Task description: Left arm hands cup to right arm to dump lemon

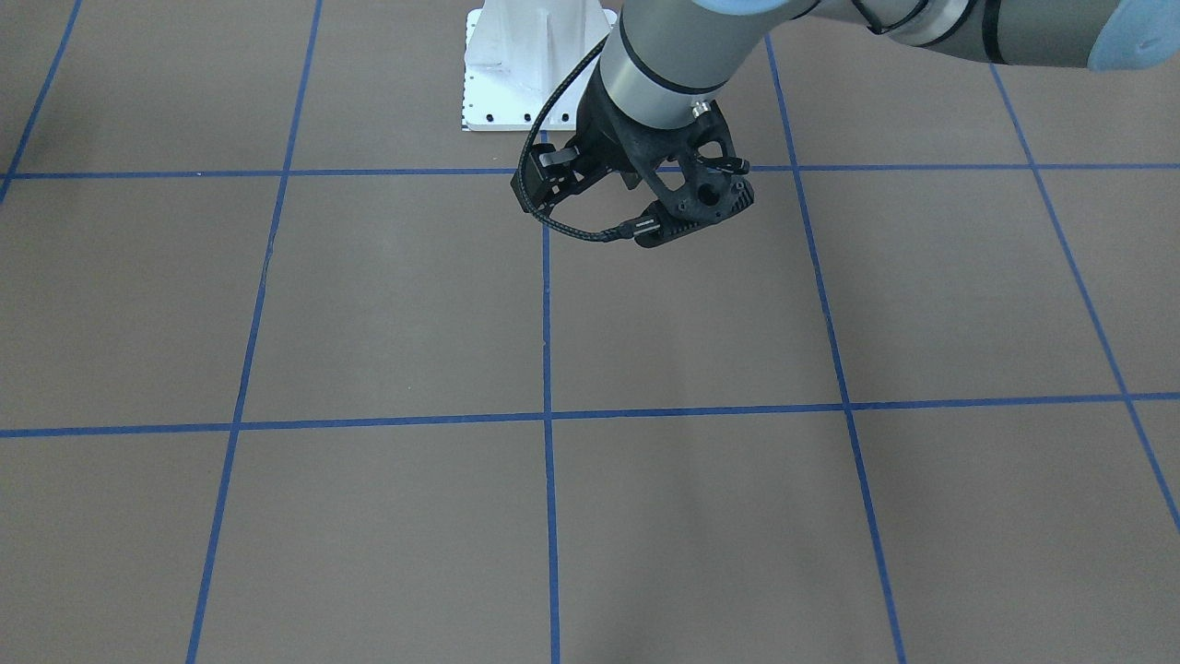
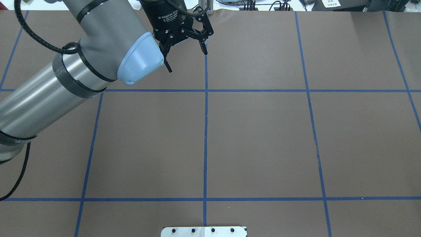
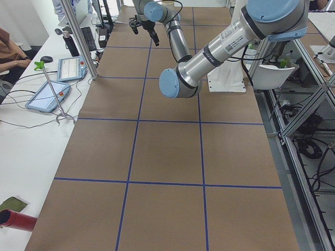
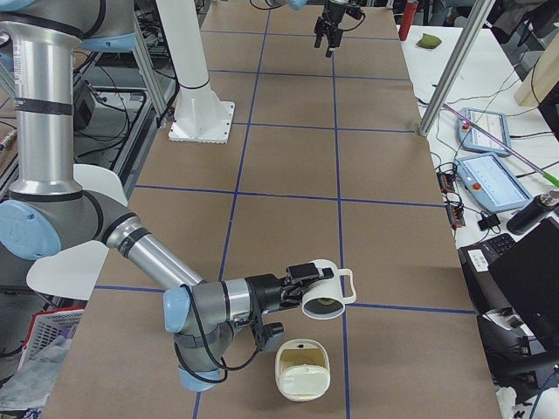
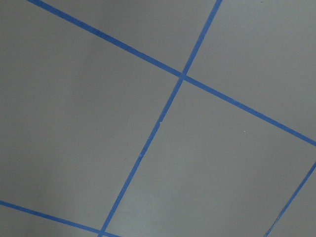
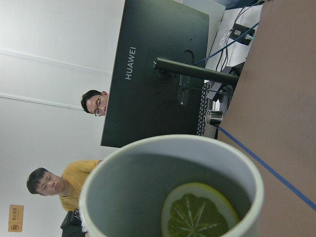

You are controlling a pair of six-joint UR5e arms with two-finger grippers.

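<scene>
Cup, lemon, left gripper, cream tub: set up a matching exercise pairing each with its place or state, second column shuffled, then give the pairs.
1 cup
2 lemon
3 left gripper
4 cream tub

A open and empty
B resting on the table
C inside the cup
D tipped sideways at the right arm's end

Pairs: 1-D, 2-C, 3-A, 4-B

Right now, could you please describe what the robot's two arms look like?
The left arm is a grey metal tube with light-blue joint caps, black bands and a looping braided black cable. A black latticed wrist mount sits above the black two-finger left gripper, which bears white lettering. The right arm has the same grey tubes and light-blue caps, ending in black.
</scene>
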